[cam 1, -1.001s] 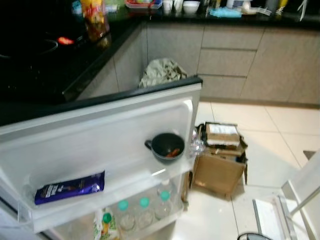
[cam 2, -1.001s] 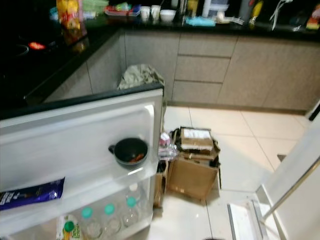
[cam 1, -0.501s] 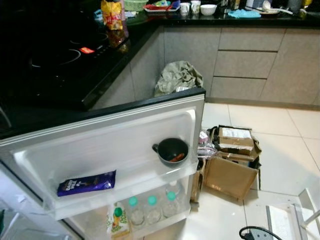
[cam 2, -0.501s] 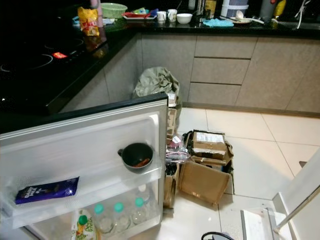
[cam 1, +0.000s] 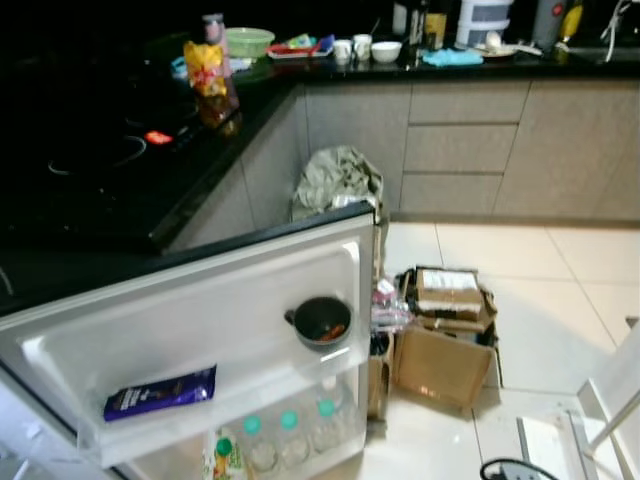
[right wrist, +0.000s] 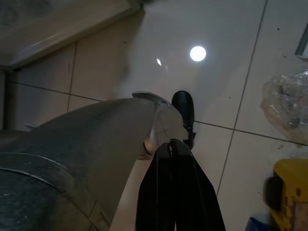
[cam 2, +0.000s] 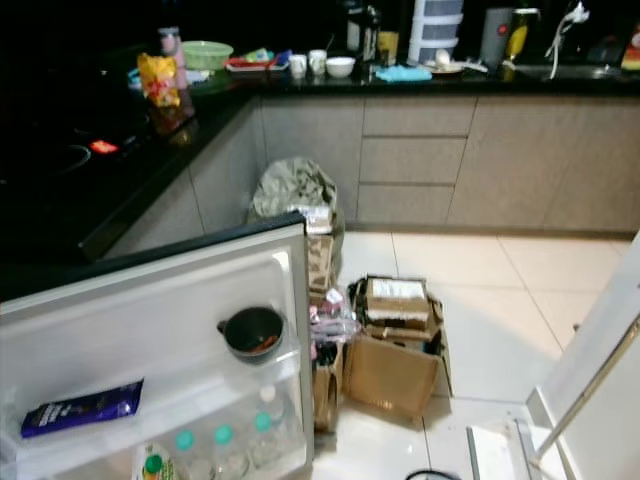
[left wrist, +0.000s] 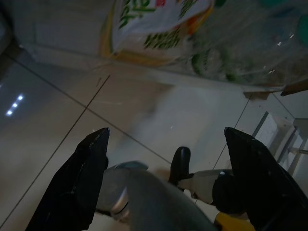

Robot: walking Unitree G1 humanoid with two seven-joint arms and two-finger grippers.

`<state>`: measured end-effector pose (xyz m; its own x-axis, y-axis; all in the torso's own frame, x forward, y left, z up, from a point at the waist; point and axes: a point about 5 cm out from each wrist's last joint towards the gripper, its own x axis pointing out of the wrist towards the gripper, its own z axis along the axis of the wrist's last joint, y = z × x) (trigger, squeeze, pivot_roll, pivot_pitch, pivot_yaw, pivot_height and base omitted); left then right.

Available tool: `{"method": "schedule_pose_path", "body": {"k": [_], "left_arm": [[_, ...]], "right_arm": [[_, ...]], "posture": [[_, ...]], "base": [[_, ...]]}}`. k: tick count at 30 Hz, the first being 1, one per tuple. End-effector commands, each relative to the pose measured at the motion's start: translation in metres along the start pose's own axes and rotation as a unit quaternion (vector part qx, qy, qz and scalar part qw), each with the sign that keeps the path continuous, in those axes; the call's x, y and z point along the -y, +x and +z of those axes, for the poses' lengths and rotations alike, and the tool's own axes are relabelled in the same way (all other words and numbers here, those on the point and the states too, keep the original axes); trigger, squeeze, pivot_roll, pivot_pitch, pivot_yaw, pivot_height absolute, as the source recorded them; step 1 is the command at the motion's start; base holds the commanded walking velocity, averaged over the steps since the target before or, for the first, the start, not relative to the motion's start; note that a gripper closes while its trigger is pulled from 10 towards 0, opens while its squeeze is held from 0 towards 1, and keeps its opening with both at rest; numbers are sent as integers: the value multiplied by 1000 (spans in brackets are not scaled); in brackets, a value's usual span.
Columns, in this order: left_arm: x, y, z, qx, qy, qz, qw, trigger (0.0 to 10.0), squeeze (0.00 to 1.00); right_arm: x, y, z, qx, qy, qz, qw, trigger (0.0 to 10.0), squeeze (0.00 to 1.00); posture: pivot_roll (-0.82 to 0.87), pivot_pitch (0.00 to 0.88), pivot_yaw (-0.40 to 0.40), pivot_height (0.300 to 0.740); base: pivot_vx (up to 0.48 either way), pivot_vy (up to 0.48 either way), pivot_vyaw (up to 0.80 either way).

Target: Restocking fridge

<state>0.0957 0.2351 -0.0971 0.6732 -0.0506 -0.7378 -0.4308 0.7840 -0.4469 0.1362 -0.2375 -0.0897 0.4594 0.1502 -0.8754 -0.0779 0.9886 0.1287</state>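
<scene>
a: fridge door (cam 1: 200, 310) hangs wide open, inner side facing the head cam. top door shelf has a blue packet (cam 1: 160, 392) lying flat, long axis along the shelf, and a small black pot (cam 1: 321, 322) upright toward the door's free edge, handle pointing back at the packet.
b: lower shelf?
a: three bottles (cam 1: 283, 438) with teal caps standing upright in a row, plus a green-capped carton (cam 1: 222, 458) beside them.
b: left gripper (left wrist: 166, 137)?
a: fingers (left wrist: 79, 180) spread wide, nothing between them. the carton and bottles sit ahead of the tips, floor tile beyond. robot's foot between the fingers.
b: right gripper (right wrist: 176, 144)?
a: fingers (right wrist: 163, 192) pressed together, holding nothing, pointing down at the floor tile past the robot's leg. a clear plastic bag (right wrist: 286, 103) lies off to one side of the tips.
b: other stuff?
a: open cardboard box (cam 1: 443, 335) on the floor just past the door's free edge, grey bag (cam 1: 336, 180) against the cabinets behind it. black counter (cam 1: 120, 180) above the door.
</scene>
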Motion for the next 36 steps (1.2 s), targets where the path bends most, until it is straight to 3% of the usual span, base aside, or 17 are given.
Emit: {"method": "schedule_pose_path", "body": {"k": [1, 7, 18, 23, 30, 36], "left_arm": [[0, -2, -6, -10, -1, -2, 1000, 10000, 0], [2, -1, -9, -18, 10, -4, 1000, 10000, 0], [19, 7, -16, -34, 42, -19, 998, 10000, 0], [17, 12, -5, -13, 52, 44, 998, 10000, 0], [26, 19, 0, -16, 87, 57, 994, 10000, 0], [28, 22, 4, -12, 109, 66, 992, 10000, 0]], "right_arm": [[-3, 1, 0, -3, 0, 14, 1000, 10000, 0], [-4, 1, -2, -7, 6, 19, 1000, 10000, 0], [-9, 2, -12, -42, -8, 16, 999, 10000, 0], [-10, 3, -11, -42, -3, 12, 999, 10000, 0], [-9, 5, -8, -33, -8, -27, 999, 10000, 0], [-9, 5, -4, -15, -4, -22, 1000, 10000, 0]], "posture": [[-85, 0, -2, 740], [-87, 0, -2, 740], [-87, 0, -4, 740], [-81, 0, 6, 740], [-84, 0, 5, 740], [-84, 0, 4, 740]], "base": [[0, 0, 0], [0, 0, 0], [0, 0, 0], [0, 0, 0], [0, 0, 0], [0, 0, 0]]}}
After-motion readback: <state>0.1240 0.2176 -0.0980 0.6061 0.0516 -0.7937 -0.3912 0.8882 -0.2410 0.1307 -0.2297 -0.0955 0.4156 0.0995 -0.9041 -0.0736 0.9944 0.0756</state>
